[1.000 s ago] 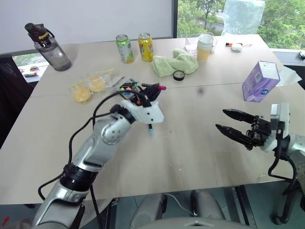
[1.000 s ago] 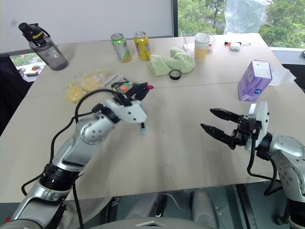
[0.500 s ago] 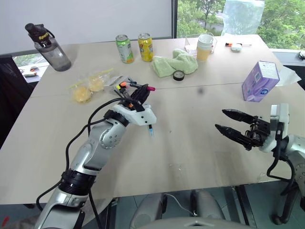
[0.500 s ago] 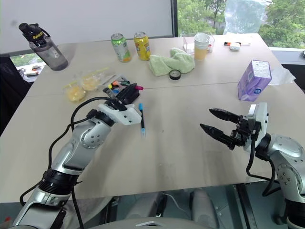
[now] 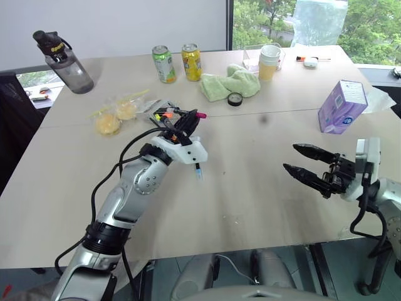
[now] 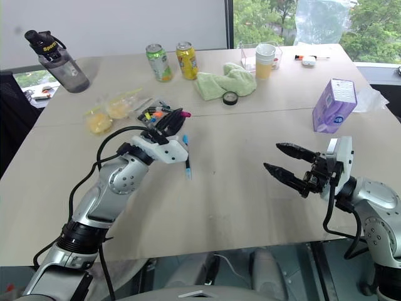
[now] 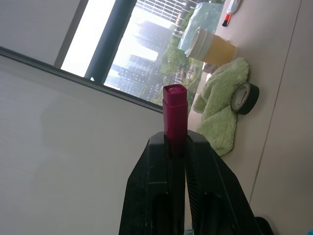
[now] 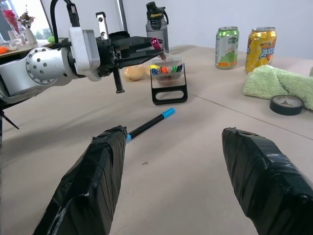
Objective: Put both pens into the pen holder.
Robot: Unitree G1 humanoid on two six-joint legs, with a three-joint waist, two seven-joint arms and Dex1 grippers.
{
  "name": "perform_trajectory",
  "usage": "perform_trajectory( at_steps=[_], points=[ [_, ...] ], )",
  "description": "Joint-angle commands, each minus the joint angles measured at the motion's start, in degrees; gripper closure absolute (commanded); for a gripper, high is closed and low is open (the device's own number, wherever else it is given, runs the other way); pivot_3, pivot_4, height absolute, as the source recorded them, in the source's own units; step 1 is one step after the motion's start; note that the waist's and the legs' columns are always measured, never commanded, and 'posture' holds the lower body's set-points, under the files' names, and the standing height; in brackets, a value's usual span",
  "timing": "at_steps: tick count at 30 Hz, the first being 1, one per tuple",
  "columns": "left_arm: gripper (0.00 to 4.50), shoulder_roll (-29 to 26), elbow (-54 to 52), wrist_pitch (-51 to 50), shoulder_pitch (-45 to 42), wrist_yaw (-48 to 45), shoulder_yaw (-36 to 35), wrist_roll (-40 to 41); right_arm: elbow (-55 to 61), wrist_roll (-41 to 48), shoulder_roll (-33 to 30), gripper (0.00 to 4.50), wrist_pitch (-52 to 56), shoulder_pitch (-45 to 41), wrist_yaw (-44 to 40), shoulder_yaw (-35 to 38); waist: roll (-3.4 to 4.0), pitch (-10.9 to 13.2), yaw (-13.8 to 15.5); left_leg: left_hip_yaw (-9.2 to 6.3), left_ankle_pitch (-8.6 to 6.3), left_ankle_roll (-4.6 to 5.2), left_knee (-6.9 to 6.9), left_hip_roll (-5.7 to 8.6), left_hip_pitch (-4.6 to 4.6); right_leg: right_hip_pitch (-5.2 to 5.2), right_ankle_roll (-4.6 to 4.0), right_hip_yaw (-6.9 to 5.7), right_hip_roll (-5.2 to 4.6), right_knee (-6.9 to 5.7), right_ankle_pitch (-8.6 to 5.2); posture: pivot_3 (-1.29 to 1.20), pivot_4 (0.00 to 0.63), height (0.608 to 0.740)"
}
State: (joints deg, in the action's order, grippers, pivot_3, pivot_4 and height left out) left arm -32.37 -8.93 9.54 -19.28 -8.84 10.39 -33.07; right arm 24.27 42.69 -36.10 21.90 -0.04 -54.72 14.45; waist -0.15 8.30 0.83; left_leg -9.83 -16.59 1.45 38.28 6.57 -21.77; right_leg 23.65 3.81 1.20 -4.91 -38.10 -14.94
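My left gripper (image 5: 190,119) is shut on a black pen with a pink-red end (image 7: 174,111). It hangs tilted just above the pen holder (image 8: 168,81), a small black case with bright markers inside, which the gripper partly hides in the head views. A second black pen with a light-blue cap (image 6: 186,157) lies flat on the table beside and partly under the left hand. Off to the right, my right gripper (image 5: 290,157) hovers open over the table near its front edge, with nothing between its fingers (image 8: 98,176).
Left of the holder lie yellow items in a plastic bag (image 5: 116,116). At the back stand a dark bottle (image 5: 62,59), two cans (image 5: 178,61), a green cloth (image 5: 230,81), a black tape roll (image 5: 235,98) and a cup (image 5: 270,61). A purple box (image 5: 341,106) sits at the right.
My left gripper has turned a little and shifted slightly leftward with the pink-ended pen, closer over the holder. The right arm has stayed still.
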Motion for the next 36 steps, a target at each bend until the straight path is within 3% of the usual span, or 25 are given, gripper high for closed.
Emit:
perform_trajectory(
  at_steps=[1,20,21,25,29,36],
  points=[
    [4.5,-0.1,0.2,0.1,-0.6,0.3,-1.9,0.2,1.2,0.4,0.1,1.19,-1.3,0.1,-0.5,0.5,0.0,0.0,0.0,0.0,0.0,0.0,0.0,0.0,0.0,0.0,0.0,0.0,0.0,0.0,0.0,0.0,0.15,0.74],
    [4.5,-0.3,8.1,0.0,-3.0,0.9,-4.8,2.0,1.8,0.4,1.4,1.19,-2.5,0.3,0.6,0.8,0.0,0.0,0.0,0.0,0.0,0.0,0.02,0.01,0.0,0.0,0.0,-0.02,0.0,-0.03,0.0,0.0,0.15,0.74],
    [3.58,-0.3,8.4,0.0,-3.1,1.0,-5.0,2.2,1.8,0.4,1.5,1.14,-2.5,0.3,0.6,0.8,0.0,0.0,0.0,-0.01,0.0,0.0,0.02,0.01,0.0,0.0,0.0,-0.02,0.0,-0.03,0.0,0.0,0.15,0.74],
    [2.03,-0.6,10.2,0.1,-3.9,1.8,-5.8,2.8,1.7,0.2,1.5,1.14,-2.6,0.4,0.5,0.8,0.0,0.0,0.0,-0.01,0.0,0.0,0.03,0.01,0.0,0.0,0.0,-0.02,0.0,-0.03,0.0,0.0,0.15,0.74],
    [0.16,-1.1,11.2,0.4,-4.4,2.5,-5.7,1.9,1.5,0.1,1.5,1.14,-2.8,0.5,0.5,0.9,0.0,0.0,-0.1,-0.01,0.0,0.0,0.03,0.01,0.0,0.01,0.0,-0.02,0.0,-0.03,0.0,0.0,0.15,0.74],
    [0.04,-0.5,11.0,0.1,-4.2,3.2,-6.2,3.0,0.7,-0.3,1.6,1.14,-3.7,1.0,0.0,1.0,0.0,0.0,0.0,-0.01,0.0,0.0,0.03,0.01,0.0,0.0,0.0,-0.02,-0.01,-0.04,0.0,0.0,0.15,0.74]
  ],
)
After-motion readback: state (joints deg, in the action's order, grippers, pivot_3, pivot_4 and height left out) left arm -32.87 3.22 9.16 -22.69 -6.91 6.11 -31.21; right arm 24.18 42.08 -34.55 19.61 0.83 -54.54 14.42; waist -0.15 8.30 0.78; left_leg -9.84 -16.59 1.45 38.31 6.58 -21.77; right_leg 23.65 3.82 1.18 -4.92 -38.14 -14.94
